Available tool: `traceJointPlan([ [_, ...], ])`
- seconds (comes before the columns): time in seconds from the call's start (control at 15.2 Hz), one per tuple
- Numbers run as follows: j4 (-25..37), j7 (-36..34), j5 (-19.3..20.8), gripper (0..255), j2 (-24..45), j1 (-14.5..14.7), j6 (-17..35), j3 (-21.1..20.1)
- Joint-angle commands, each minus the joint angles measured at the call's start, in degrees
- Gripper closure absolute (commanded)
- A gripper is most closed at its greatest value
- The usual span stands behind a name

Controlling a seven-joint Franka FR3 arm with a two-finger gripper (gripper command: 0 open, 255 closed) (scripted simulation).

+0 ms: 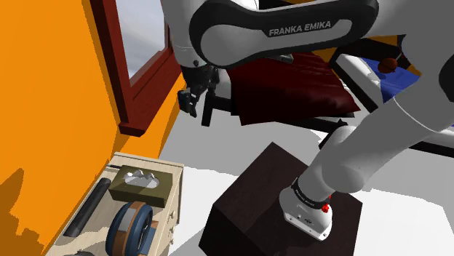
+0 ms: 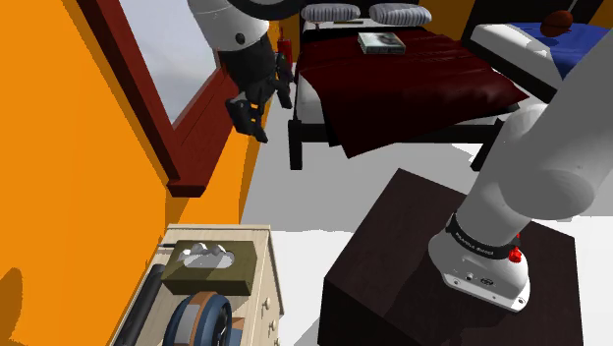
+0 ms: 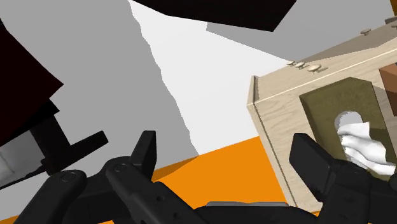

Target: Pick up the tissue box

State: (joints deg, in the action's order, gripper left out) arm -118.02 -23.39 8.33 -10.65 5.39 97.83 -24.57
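Observation:
The tissue box [image 1: 142, 183] is olive green with white tissue poking from its top slot. It lies on a light wooden dresser [image 1: 173, 209] against the orange wall. It also appears in the second exterior view as the tissue box [image 2: 208, 265] and in the wrist view as the tissue box [image 3: 340, 105], beyond the right finger. My black gripper [image 1: 190, 100] hangs well above the dresser, level with the window sill, as the gripper [image 2: 250, 114] shows too. In the wrist view the gripper [image 3: 229, 159] is open, its fingers [image 3: 145, 153] far apart with nothing between them.
A dark cylinder [image 1: 91, 207] and a blue and brown round object [image 1: 131, 229] share the dresser top beside the box. A dark red window frame [image 1: 138, 109] juts from the orange wall. A bed [image 2: 393, 79] stands behind. The dark brown stand [image 1: 247, 204] sits beside the dresser.

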Motion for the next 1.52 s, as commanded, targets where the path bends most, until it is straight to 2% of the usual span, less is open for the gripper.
traceJointPlan([
  [0.0, 1.83, -2.64, 2.07, 0, 4.23, 0.83, 0.10, -2.11],
  [0.26, 7.20, -7.80, 7.26, 0, 13.97, 3.15, -1.01, -5.31],
  [0.53, 13.50, -12.38, 12.77, 0, 24.20, 6.88, -3.22, -6.87],
  [1.19, 33.52, -17.67, 23.68, 0, 49.38, 20.31, -11.38, -5.06],
  [1.45, 32.97, -18.25, 24.12, 0, 50.53, 20.45, -9.89, -4.70],
])
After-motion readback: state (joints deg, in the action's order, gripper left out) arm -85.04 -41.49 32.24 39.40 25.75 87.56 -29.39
